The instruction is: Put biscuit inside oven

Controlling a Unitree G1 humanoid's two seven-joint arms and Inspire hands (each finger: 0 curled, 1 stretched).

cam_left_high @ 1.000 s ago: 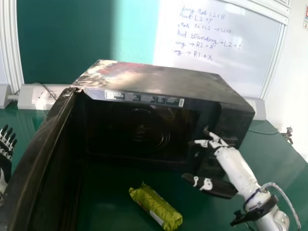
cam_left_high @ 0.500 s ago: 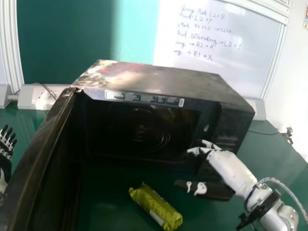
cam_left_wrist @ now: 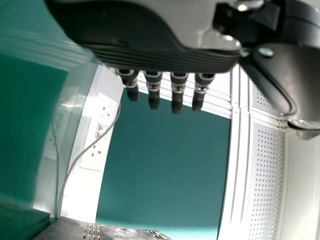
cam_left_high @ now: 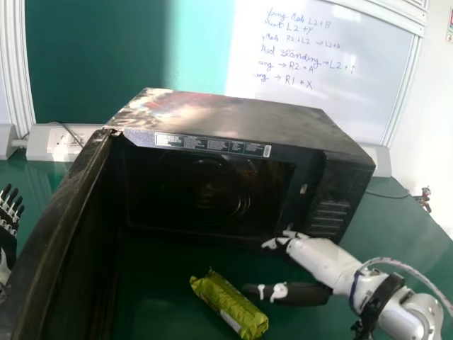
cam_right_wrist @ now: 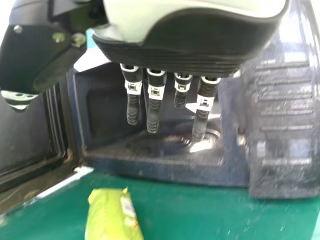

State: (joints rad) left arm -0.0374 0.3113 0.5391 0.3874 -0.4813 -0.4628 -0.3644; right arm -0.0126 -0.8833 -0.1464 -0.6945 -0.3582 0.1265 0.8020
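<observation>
head view: right hand (cam_left_high: 318, 261), thumb spread from straight fingers, has moved nearer the biscuit packet (cam_left_high: 228, 304)

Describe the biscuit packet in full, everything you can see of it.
The biscuit packet is a long, tube-like pack in a shiny, crinkled yellow-green wrapper that looks like plastic film, with a pale patch along one side and a small raised tip at its far end. It lies on its side on the green table, outside and in front of the open oven, slanting from the oven toward the robot's right. The right hand is close by but apart from it; nothing grips it.
</observation>
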